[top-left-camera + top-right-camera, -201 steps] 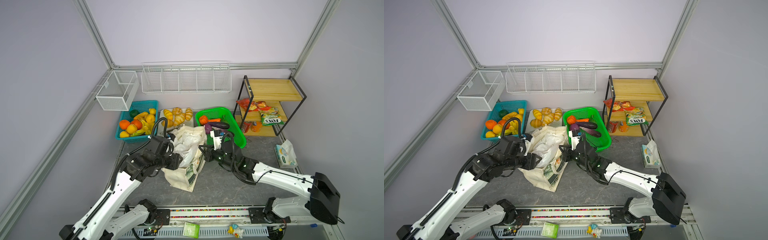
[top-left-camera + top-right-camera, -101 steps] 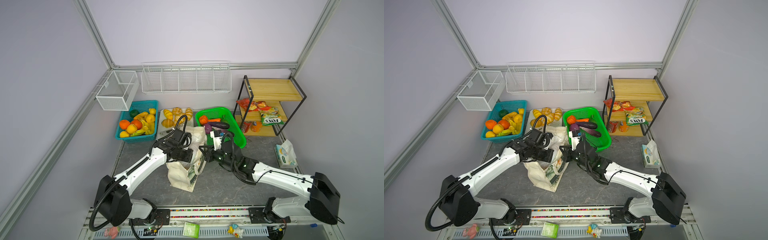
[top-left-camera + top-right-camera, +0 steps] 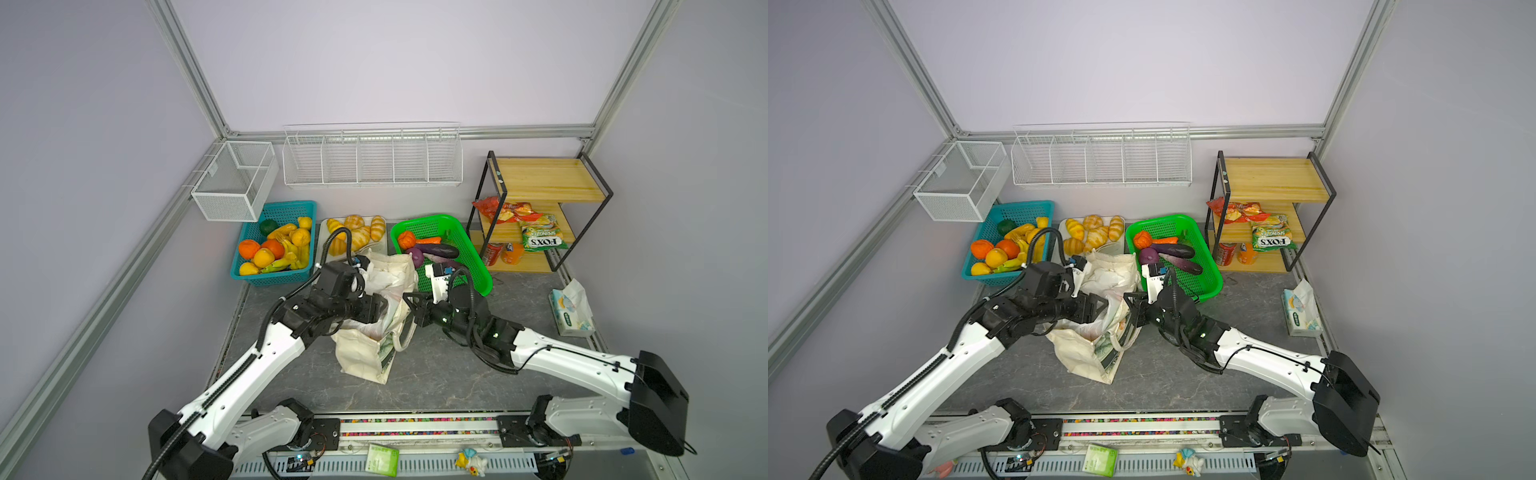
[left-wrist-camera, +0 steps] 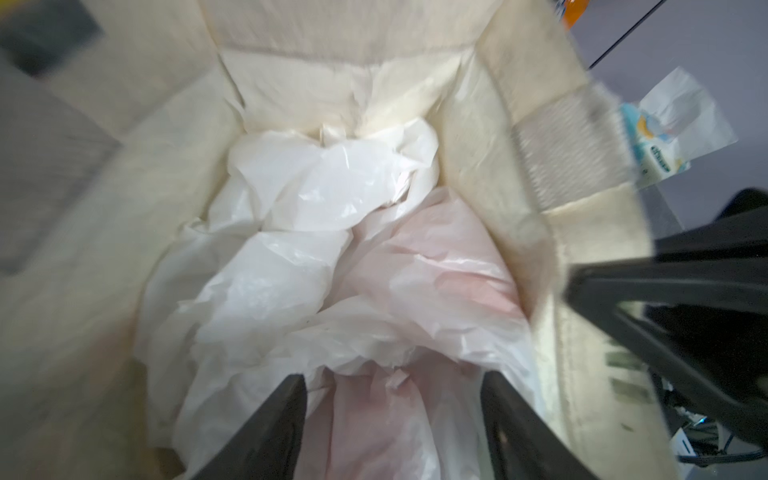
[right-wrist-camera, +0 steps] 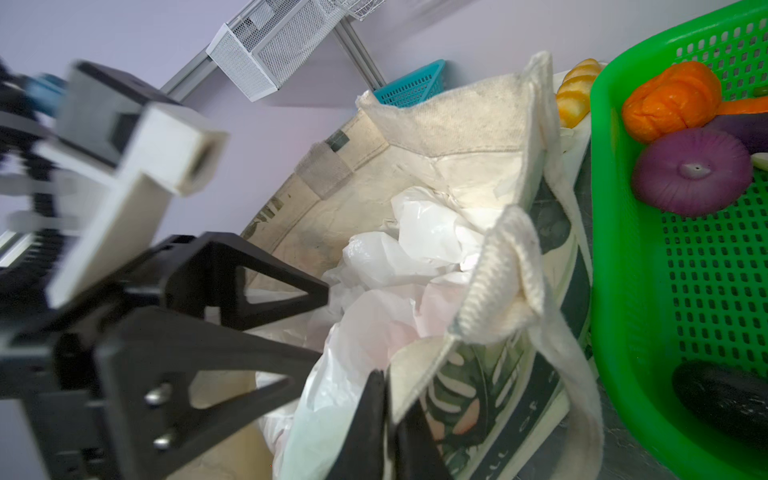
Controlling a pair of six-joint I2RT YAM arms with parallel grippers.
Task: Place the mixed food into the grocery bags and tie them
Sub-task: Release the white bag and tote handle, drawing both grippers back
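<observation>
1. The left gripper (image 4: pixel 390 376) had opened. A second before, its jaws stood closer together. Now they were wide apart with nothing between them, hanging over the mouth of the tote (image 3: pixel 361 357).
2. The left arm had also shifted. Half a second earlier it reached over the mouth of the tote. Now it came in from the left, fingers aimed down into the opening.
3. The right gripper (image 5: pixel 384 386) had hardly moved. Its jaws were narrow and pinched the tote's rim beside a handle, holding that side up and the mouth open.
4. The plastic bag (image 4: pixel 291 187) lay crumpled inside the tote, touching its walls and lying below the rim at the back. A pink tint showed through part of it. What was inside could not be told.
5. The tote stood on the table (image 3: pixel 436 365) between the two grippers, just beside the green basket (image 3: pixel 432 226). The onion (image 5: pixel 692 172) and the carrot (image 3: pixel 428 240) were still in that basket.
6. The opened jaws probably meant the left gripper had let go of the plastic bag or the tote's edge. Packing looked unfinished, and neither bag was tied.
</observation>
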